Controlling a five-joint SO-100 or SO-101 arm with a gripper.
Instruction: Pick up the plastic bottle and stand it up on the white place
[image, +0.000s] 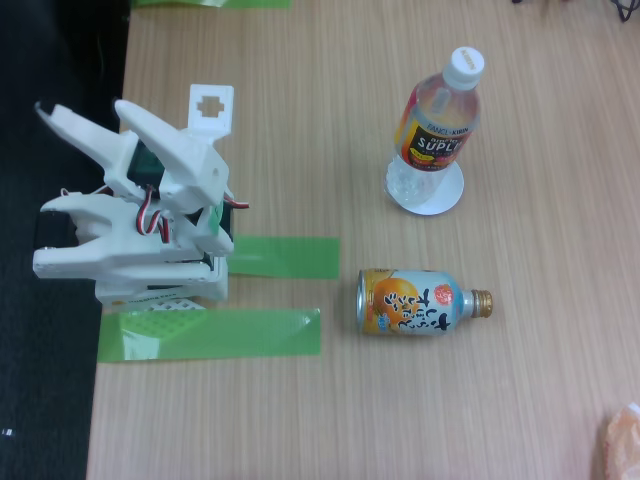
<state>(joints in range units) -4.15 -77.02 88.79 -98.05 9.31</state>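
Standing upright on the small flat round white disc (448, 196), the slim clear plastic bottle with a white screw cap and a red, yellow and black label (436, 128) sits toward the upper right of the light wooden counter (330, 420) in the fixed view. Its base rests on the disc, whose rim shows at the lower right of the bottle, and its cap leans toward the camera's upper right (the look of a tall thing seen from above).

Below it, near but apart, a shorter orange-and-silver metal bottle-can with a gold neck (415, 301) lies on its side, neck pointing right.

At the left edge of the counter the white plastic arm (150, 230) is folded back over its base, well apart from both bottles. Its end effector (211, 108) points up in the picture and grips nothing; whether its fingers are apart or together I cannot tell from this angle.

Two green tape strips (215, 335) lie flat on the counter beside the arm's base.
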